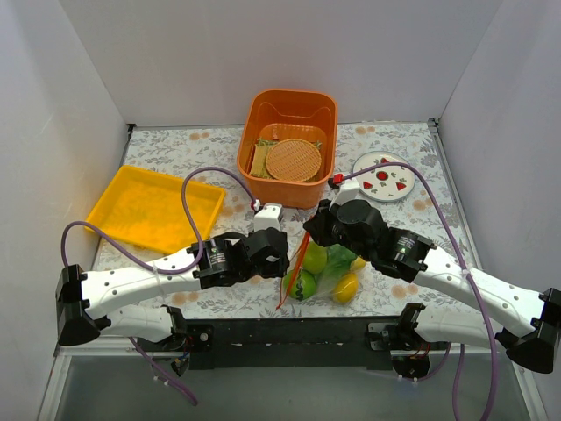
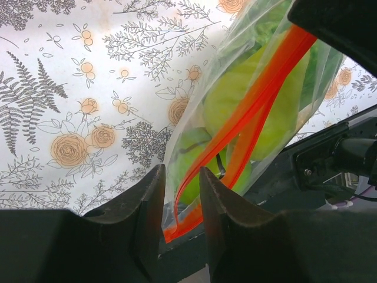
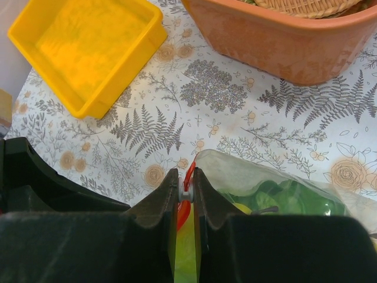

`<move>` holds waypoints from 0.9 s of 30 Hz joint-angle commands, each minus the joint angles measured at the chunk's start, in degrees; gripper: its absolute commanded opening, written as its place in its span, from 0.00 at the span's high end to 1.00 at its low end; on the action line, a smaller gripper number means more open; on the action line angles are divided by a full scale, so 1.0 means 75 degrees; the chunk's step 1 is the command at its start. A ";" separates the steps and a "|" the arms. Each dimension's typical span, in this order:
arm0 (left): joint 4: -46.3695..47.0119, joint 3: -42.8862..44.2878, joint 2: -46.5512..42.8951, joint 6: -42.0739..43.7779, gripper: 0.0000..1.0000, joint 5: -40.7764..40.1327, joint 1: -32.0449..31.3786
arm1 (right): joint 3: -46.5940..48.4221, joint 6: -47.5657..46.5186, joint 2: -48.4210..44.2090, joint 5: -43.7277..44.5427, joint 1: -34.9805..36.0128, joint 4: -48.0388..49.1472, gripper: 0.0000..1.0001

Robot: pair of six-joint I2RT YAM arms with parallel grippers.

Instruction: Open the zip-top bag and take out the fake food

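The zip-top bag (image 1: 326,265) lies at the near middle of the table. It holds green limes (image 1: 303,285), yellow lemons (image 1: 345,288) and a green leafy piece (image 3: 283,197). Its orange zip strip (image 1: 294,267) is parted into two bands (image 2: 259,88). My right gripper (image 3: 185,177) is shut on the white slider (image 3: 186,191) at the far end of the strip; in the top view it (image 1: 314,230) sits over the bag's far corner. My left gripper (image 2: 181,171) has its jaws a little apart, with the bag's near corner and strip end (image 2: 174,230) beyond them.
An orange bin (image 1: 294,189) with tan woven discs (image 1: 294,160) stands at the back centre. A yellow tray (image 1: 153,206) lies at the left and a white plate with red marks (image 1: 383,175) at the back right. The black table edge (image 2: 330,153) is just beside the bag.
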 commanded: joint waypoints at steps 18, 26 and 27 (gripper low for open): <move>0.0629 -0.0434 -0.0181 0.0391 0.71 0.0137 -0.0013 | 0.0022 0.0012 -0.0172 -0.0048 -0.0039 0.0437 0.99; 0.0546 -0.0645 -0.0416 0.0215 0.74 0.0336 -0.0013 | 0.0022 0.0001 -0.0231 0.0010 -0.0039 0.0413 0.99; 0.0558 -0.0645 -0.0428 0.0204 0.74 0.0383 -0.0013 | 0.0022 0.0012 -0.0219 0.0010 -0.0039 0.0413 0.99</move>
